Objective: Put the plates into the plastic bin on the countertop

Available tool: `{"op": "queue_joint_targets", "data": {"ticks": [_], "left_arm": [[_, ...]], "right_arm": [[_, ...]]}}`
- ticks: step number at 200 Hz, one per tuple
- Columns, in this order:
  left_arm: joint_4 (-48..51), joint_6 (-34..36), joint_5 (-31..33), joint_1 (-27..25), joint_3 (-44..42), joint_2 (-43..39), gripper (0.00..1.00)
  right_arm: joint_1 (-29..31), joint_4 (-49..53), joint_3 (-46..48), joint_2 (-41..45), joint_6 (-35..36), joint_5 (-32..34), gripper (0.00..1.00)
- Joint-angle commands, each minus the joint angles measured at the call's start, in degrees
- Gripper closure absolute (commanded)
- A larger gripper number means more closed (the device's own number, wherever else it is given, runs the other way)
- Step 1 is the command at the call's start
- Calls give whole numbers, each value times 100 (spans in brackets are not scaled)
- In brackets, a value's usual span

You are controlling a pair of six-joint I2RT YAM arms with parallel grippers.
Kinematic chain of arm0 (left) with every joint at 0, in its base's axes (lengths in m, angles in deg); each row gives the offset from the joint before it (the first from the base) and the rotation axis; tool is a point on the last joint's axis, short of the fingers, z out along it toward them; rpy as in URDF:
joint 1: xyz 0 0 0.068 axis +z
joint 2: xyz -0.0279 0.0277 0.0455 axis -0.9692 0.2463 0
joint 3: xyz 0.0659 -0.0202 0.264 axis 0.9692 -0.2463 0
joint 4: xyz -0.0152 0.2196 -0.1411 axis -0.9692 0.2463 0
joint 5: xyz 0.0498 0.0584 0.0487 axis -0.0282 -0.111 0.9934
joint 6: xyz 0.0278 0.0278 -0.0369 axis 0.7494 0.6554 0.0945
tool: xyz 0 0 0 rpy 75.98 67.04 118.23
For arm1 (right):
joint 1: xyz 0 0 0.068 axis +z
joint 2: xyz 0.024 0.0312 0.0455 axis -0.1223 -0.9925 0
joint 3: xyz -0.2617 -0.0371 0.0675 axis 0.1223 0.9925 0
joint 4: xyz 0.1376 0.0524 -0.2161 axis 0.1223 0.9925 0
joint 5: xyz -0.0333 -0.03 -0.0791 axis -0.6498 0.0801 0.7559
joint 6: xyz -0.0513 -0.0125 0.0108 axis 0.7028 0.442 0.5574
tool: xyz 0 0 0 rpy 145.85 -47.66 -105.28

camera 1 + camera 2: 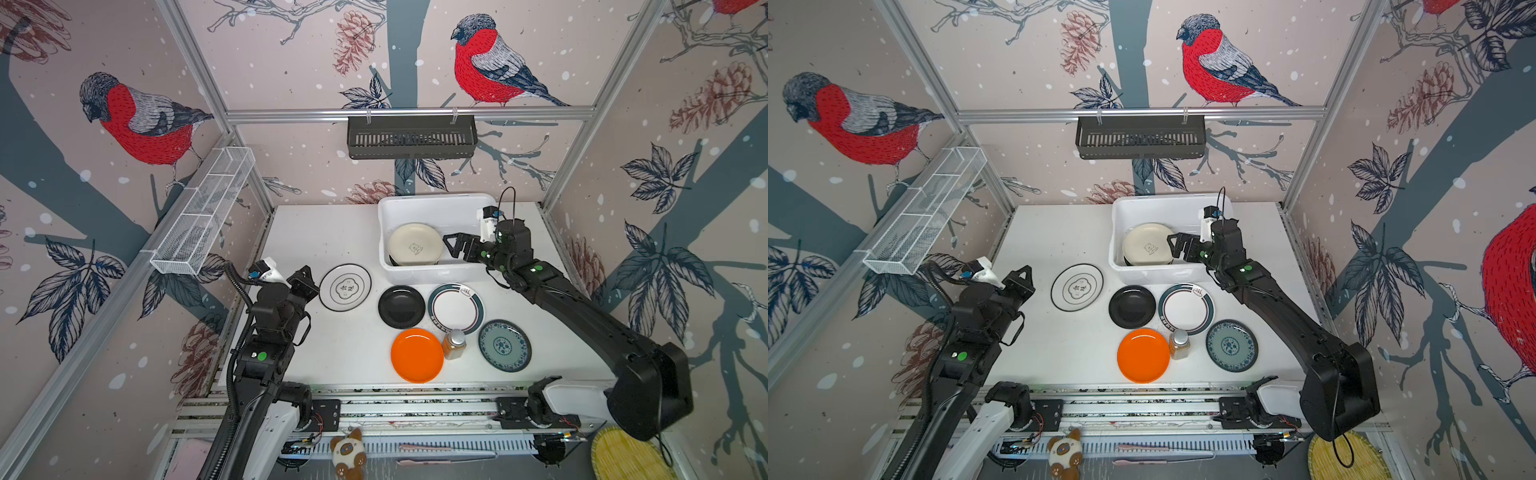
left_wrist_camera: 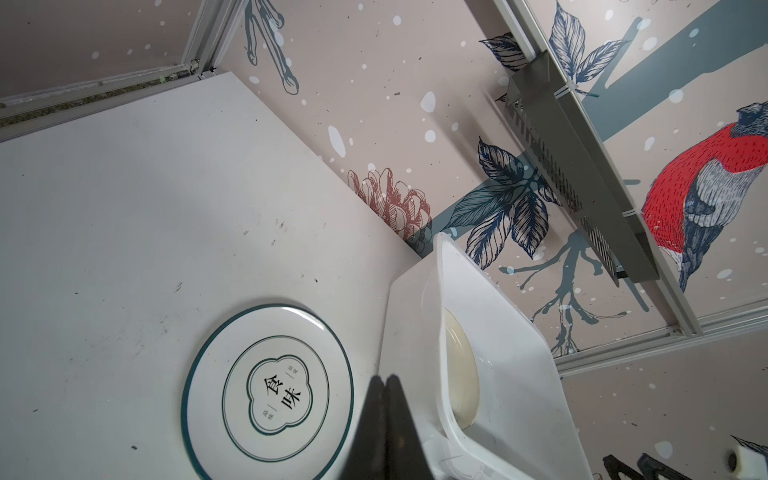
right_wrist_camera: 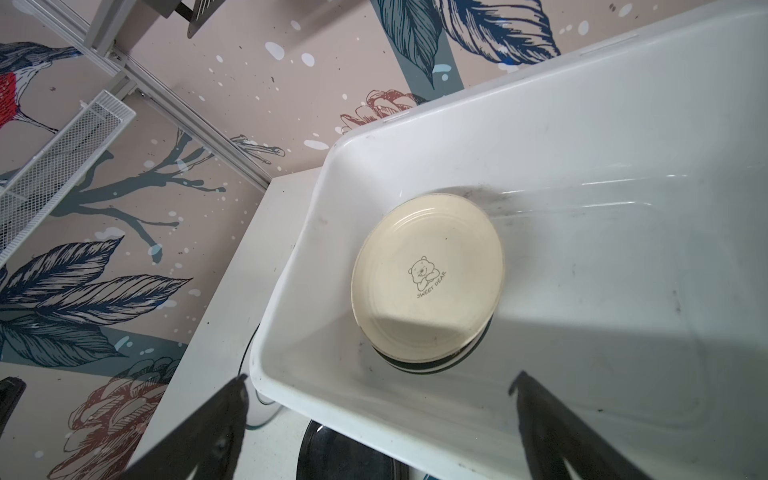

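Five plates [image 1: 417, 354] lie on the table [image 1: 311, 232], cream plate [image 1: 414, 244] topmost in the bin [image 1: 432, 274]; right fingers [image 3: 544, 419] spread empty over the bin, left fingers [image 2: 376, 419] pressed together just beside emblem plate [image 1: 345, 287]; best to rise clear of the bin before reaching.

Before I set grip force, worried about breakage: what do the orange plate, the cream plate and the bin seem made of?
Orange plate: probably plastic or melamine; flat even colour, soft sheen.
Cream plate: matt with a printed bear; melamine or ceramic, cannot tell.
Bin: white plastic, semi-glossy; thin, opaque walls, dark scuffs.
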Motion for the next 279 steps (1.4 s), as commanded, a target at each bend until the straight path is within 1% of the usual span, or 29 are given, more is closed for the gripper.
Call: {"op": "queue_joint_targets", "data": {"ticks": [1,22,27,41,45,56,65,70,78,103,111,119,135,147,162,177,189,230,245,279], "left_arm": [[87,185,-14,5,35,135,100],[375,68,244,5,-51,557,99],[346,78,290,5,-111,664,88],[141,51,363,19,-316,993,42],[88,28,324,41,-354,1095,33],[-125,26,180,108,-450,1382,16],[-319,17,136,157,-536,1597,8],[-388,-15,133,184,-575,1701,6],[-472,-81,48,268,-644,1858,5],[-1130,-285,-781,691,-1126,2111,4],[-1420,-314,-1029,850,-1304,2134,5],[-1640,-306,-1126,920,-1446,2147,7],[-1998,-283,-1248,1024,-1694,2189,15],[-2471,-358,-1593,1134,-1934,2257,23],[-3067,-544,-1940,1224,-2219,2362,38],[-3472,-606,-2150,1262,-2363,2511,44],[-3556,-577,-2253,1287,-2380,2640,49],[-3834,-602,-2291,1376,-2536,3074,50],[-3756,-603,-2312,1403,-2552,3212,51],[-3485,-512,-2251,1405,-2541,3129,51]], "right_arm": [[19,-82,-55,-52,-22,-265,0],[18,-58,-44,-96,-13,-222,0],[18,-46,-72,-104,-20,-222,0],[18,-63,-119,-105,-22,-231,0],[18,-88,-120,-100,-27,-238,0],[18,-114,-132,-96,-13,-240,0],[18,-75,-154,-104,11,-222,0],[18,-50,-168,-99,24,-218,0],[10,1,-185,-100,59,-214,0],[9,159,-184,-29,187,-108,0],[3,183,-156,2,211,-48,0],[-8,213,-125,39,216,7,0],[-34,220,-64,105,207,28,0],[-59,220,-32,146,207,49,0],[-87,212,-6,179,207,95,0],[-111,209,-5,178,199,112,0],[-130,220,-14,178,164,113,0],[-131,244,-5,184,93,112,0],[-137,289,-14,199,93,136,0],[-140,296,10,267,93,230,0]]}}
